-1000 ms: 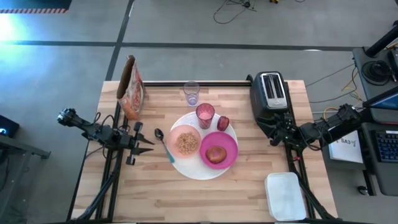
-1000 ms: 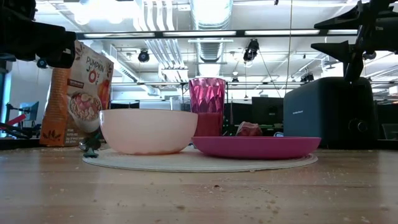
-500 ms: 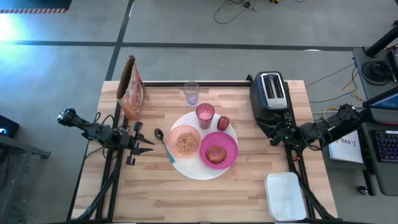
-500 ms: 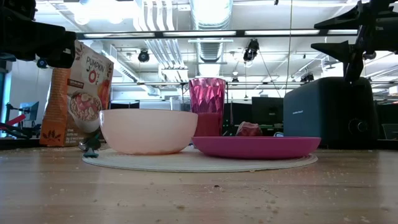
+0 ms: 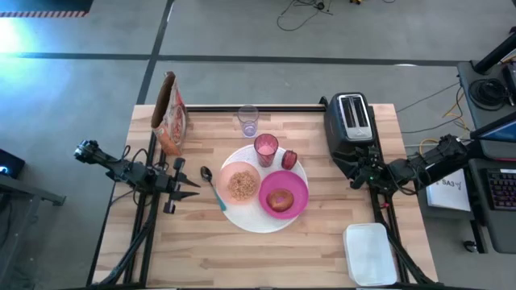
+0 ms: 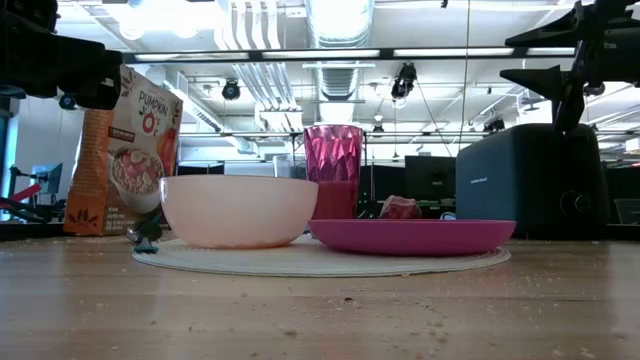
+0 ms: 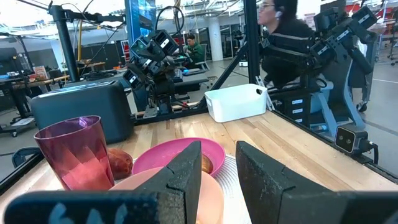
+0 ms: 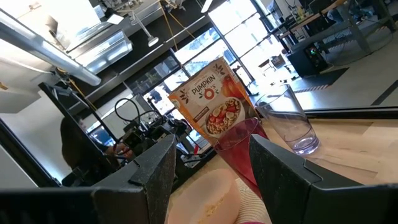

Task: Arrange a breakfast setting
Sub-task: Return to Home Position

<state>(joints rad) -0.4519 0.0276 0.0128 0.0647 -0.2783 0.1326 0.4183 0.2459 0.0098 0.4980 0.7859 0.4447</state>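
A large white plate (image 5: 251, 219) lies mid-table. On it sit a pale pink bowl (image 5: 239, 184) of cereal, a magenta plate (image 5: 284, 194) bearing a brown bun (image 5: 280, 199), a pink cup (image 5: 266, 149) and a small red food (image 5: 289, 159). A teal-handled spoon (image 5: 214, 188) lies with its handle on the white plate's left rim. My left gripper (image 5: 193, 188) hovers open left of the spoon. My right gripper (image 5: 353, 167) hangs open at the right, beside the toaster, nothing between its fingers (image 8: 155, 171).
A black toaster (image 5: 350, 122) stands at the far right, a clear tumbler (image 5: 248, 121) at the far middle, a cereal bag (image 5: 170, 113) at the far left. A white open container (image 5: 369, 254) sits at the near right corner. A person shows beyond the table in the left wrist view.
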